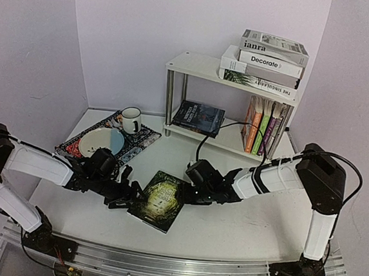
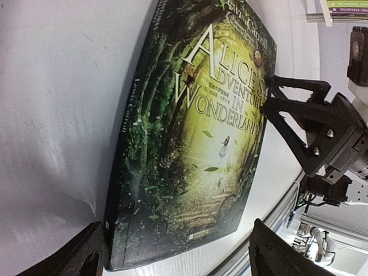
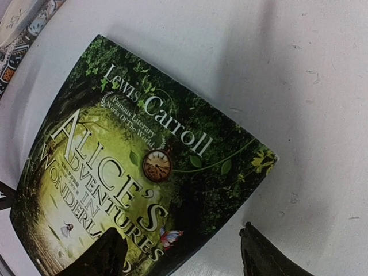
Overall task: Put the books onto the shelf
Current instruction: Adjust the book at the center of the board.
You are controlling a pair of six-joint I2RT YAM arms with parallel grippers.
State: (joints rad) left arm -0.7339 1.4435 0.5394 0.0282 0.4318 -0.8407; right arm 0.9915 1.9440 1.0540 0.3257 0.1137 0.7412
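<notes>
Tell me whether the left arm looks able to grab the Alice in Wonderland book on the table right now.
Probably yes. The left gripper is right at the book, its open jaws either side of one end, nothing between. The right gripper at the opposite edge may crowd a lift.

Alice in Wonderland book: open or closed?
Closed. Alice book lies front cover up on the table; whole cover and spine show, no pages spread.
</notes>
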